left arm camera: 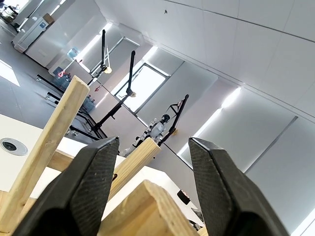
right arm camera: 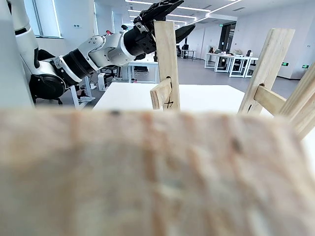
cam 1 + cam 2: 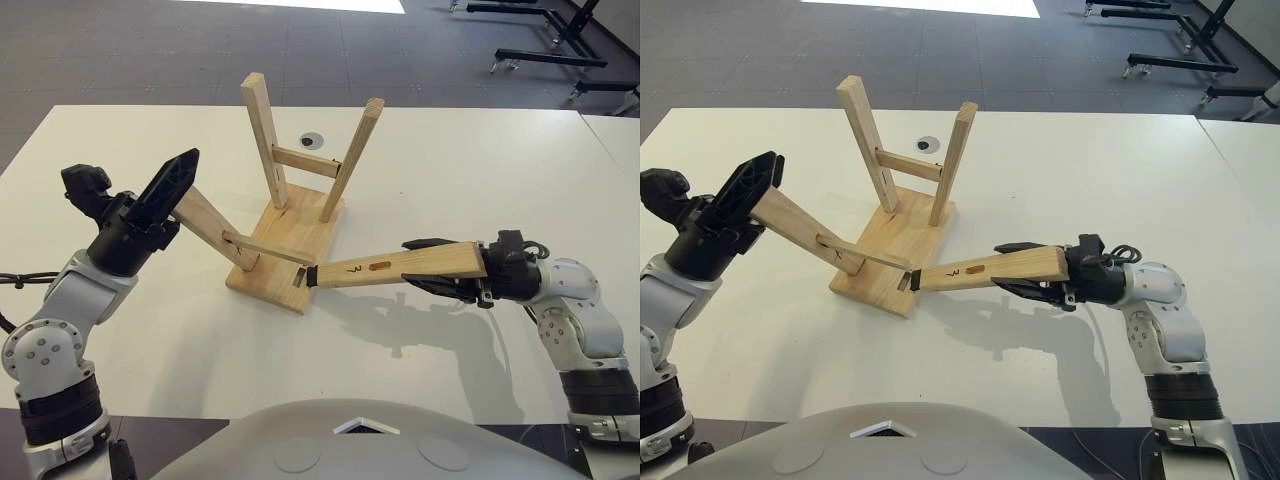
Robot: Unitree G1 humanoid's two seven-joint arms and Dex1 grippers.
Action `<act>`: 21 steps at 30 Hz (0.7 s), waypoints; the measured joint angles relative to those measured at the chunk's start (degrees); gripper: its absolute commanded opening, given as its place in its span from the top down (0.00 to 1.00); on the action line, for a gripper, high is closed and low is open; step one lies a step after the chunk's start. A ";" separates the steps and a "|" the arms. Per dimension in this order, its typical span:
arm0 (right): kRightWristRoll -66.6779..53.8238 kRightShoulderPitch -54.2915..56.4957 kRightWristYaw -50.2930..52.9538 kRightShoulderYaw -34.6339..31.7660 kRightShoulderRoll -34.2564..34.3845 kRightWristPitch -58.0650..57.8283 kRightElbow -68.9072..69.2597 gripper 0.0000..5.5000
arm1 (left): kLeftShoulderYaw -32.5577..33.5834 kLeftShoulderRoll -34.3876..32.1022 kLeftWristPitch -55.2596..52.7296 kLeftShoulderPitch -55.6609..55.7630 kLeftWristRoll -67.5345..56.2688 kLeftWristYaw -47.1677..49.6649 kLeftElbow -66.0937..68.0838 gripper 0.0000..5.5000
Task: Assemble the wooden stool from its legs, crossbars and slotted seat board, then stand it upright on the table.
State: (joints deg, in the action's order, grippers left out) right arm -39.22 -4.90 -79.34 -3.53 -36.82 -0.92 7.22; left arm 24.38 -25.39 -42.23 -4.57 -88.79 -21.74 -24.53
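Observation:
The slotted seat board [image 3: 312,228] lies flat on the white table. Two legs [image 3: 264,135] [image 3: 352,160] stand up from its far end, joined by a crossbar [image 3: 305,162]. My left gripper [image 3: 185,175] is shut on a third leg [image 3: 215,228], held tilted with its lower end at the board's near left side. A second crossbar [image 3: 268,250] sticks out of that leg toward the right. My right gripper [image 3: 432,265] is shut on the fourth leg [image 3: 385,267], held almost level, its dark-tipped end beside the crossbar's free end at the board's near corner. The left wrist view has fingers [image 1: 93,182] flanking the leg [image 1: 147,211].
A round grommet [image 3: 313,140] sits in the table behind the board. Open tabletop lies in front and to both sides. Another table [image 3: 620,130] adjoins at the right. Black metal frames [image 3: 560,50] stand on the floor beyond.

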 measured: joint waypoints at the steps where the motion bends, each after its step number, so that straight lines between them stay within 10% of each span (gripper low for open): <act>1: 0.01 -0.29 -0.18 -0.02 -0.01 0.77 -0.14 0.63 | -0.07 0.11 0.08 -0.16 0.00 0.18 -0.17 0.53; 21: 0.66 -0.04 5.93 -0.78 10.13 9.49 -8.72 0.63 | -4.41 0.68 2.23 2.45 0.14 3.86 -0.18 0.53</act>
State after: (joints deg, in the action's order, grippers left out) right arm -38.56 -4.94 -73.41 -4.31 -26.69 8.57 -1.50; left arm 19.97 -24.70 -40.00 -2.12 -88.64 -17.88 -24.72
